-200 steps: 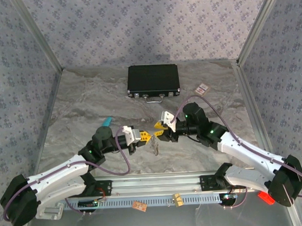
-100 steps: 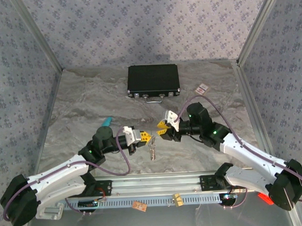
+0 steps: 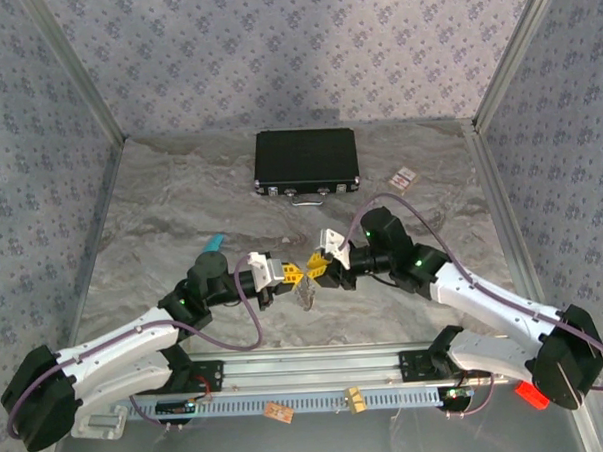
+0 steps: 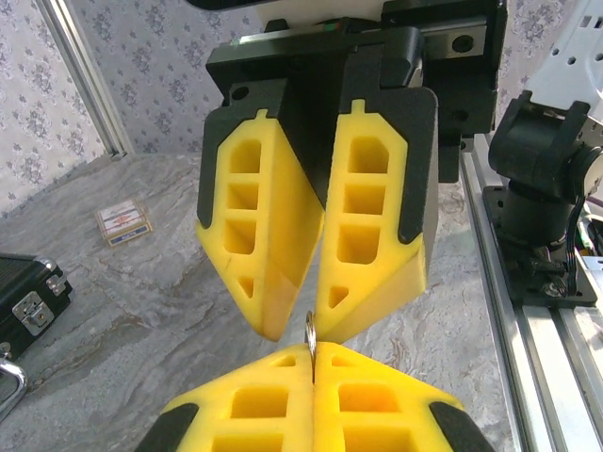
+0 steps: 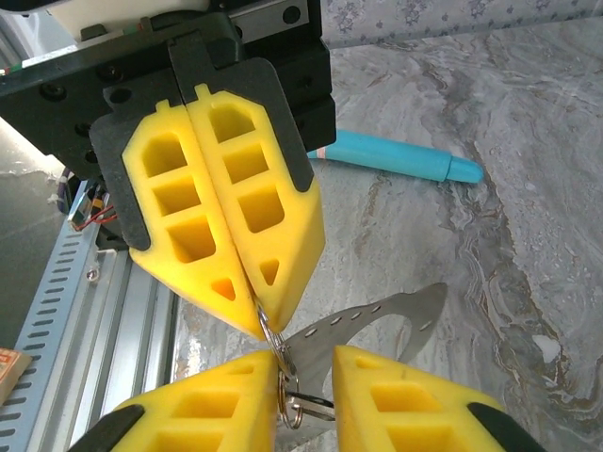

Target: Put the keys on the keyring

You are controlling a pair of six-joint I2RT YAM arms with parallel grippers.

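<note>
From the top cam the keyring is just a tiny grey smudge, can't pick out the keys at all. On the left wrist cam only its thin edge pokes out of the left gripper, and the black case gets chopped off at the left border.

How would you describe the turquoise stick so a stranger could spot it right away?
Start at the marble-patterned table and find the left arm, reaching in from the near edge. Just past its raised dark joint lies the turquoise stick, flat on the surface. It is the one bright blue-green thing there, slim and pen-shaped, unlike the boxy black case at the back.
</note>
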